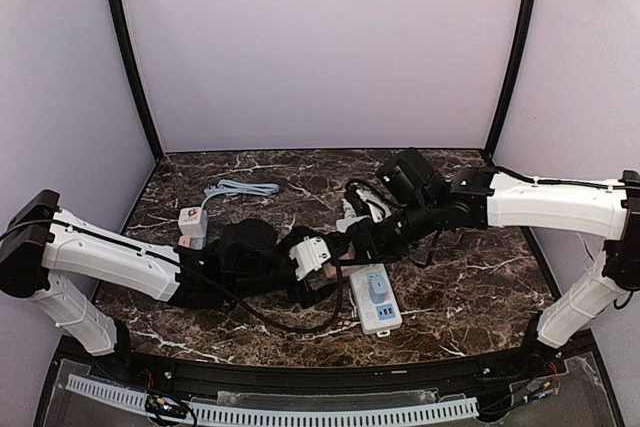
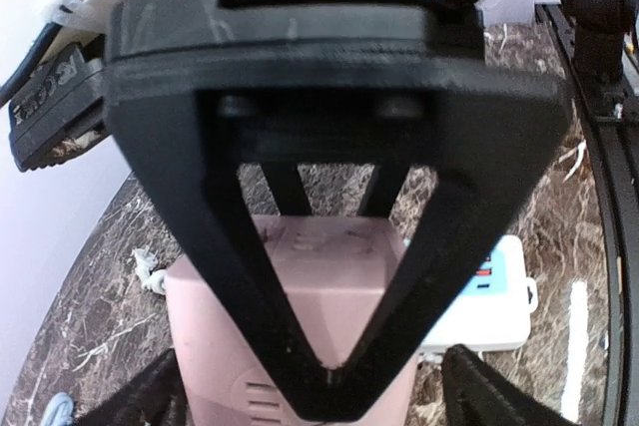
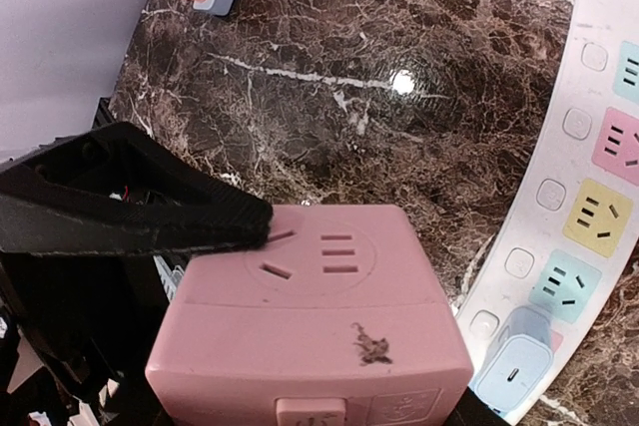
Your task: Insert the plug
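Meeting over the middle of the dark marble-patterned table (image 1: 470, 277), the left gripper (image 1: 322, 261) and the right gripper (image 1: 352, 241) faced each other tip to tip. The pink cube-shaped plastic plug adapter (image 3: 319, 326) sat between them, raised off the tabletop, its socket slots facing up in the right wrist view. A black wedge-shaped finger (image 3: 130, 212) reached in from the left of that view and rested its tip on the cube's top face beside the slots. From the left wrist, a hollow black triangular finger (image 2: 230, 246) stood in front of the cube, and pink showed through its opening. Both claws stood partly spread around the cube, but I could not tell which of them actually pinched it.

The long white power strip with pastel sockets (image 1: 378, 299) lay on the table just beside and below the cube, near the front edge. A pale blue-and-white plug (image 3: 514, 366) was seated at the strip's end. Well apart to the left rested a small white adapter with a pink cap (image 1: 192, 225), trailing a coiled light blue cable (image 1: 240, 189).
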